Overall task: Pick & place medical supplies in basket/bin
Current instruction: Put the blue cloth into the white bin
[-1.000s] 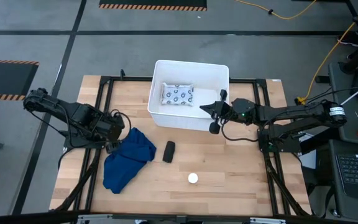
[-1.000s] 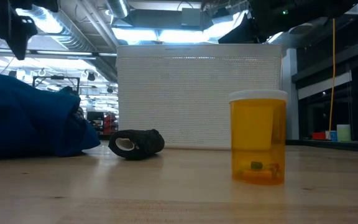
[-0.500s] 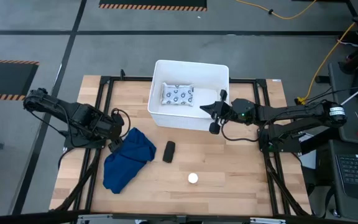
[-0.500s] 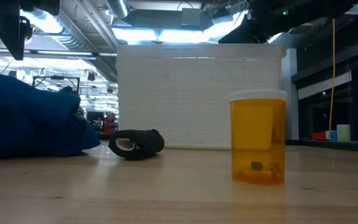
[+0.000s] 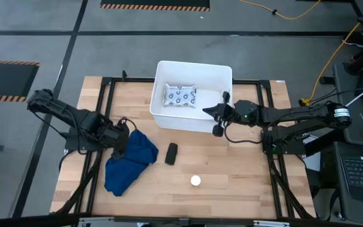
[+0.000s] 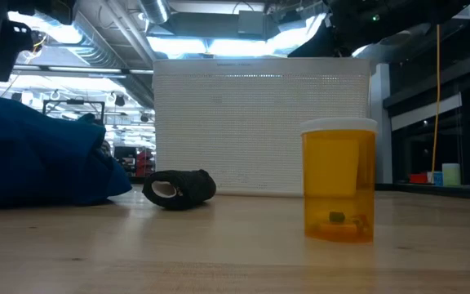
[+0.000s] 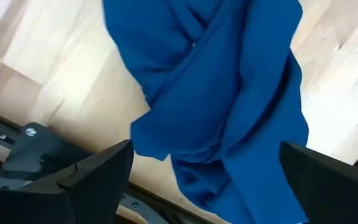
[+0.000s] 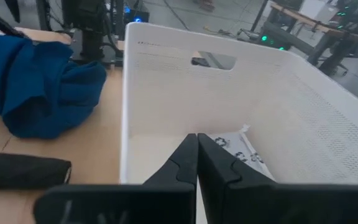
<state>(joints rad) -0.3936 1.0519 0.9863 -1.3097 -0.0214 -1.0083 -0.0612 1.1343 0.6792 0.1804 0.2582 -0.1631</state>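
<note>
**Left gripper spread over the blue cloth, right gripper pinched together at the tub wall**

In the high view the white tub (image 5: 194,96) sits at upper centre of the wooden desk (image 5: 244,176), its far wall near the desk's top edge. The ring-printed white packet (image 5: 180,96) lies flat inside it, toward the left half. Below the tub's lower left corner, the small black oblong (image 5: 171,153) lies on bare wood, just right of the rumpled dark blue cloth (image 5: 130,161), which spreads toward the lower left. The tiny white round cap (image 5: 196,181) stands alone at lower centre; in the low view it tops an amber vial (image 6: 339,181), with open desk around it.

The left gripper (image 5: 122,140) hangs at the cloth's upper edge, fingers (image 7: 98,177) wide apart and nothing between them. The right gripper (image 5: 212,111) sits at the tub's right lower wall, its fingers (image 8: 182,163) pressed together and empty, pointing into the tub over the rim. The desk's lower right lies open.
</note>
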